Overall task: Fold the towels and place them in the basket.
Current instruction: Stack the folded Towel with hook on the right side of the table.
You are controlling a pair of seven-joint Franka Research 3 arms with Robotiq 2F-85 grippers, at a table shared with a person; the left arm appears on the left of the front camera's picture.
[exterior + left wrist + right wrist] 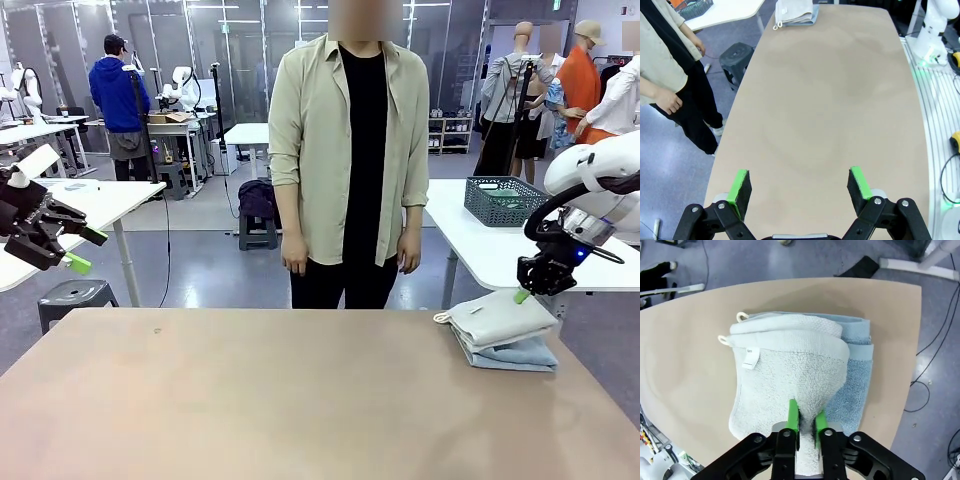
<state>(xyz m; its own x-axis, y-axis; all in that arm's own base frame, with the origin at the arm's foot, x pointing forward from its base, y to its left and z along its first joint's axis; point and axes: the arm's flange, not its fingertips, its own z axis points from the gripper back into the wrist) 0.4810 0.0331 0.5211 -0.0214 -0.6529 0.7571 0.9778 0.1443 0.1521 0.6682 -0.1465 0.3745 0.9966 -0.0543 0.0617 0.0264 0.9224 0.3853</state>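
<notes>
Wide bare table (250,400), folded towels (503,333) stacked at right edge

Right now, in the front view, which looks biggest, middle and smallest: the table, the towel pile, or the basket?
1. The table, by far.
2. The towel pile looks bigger than the basket; the basket stands on another table farther from the camera.
</notes>
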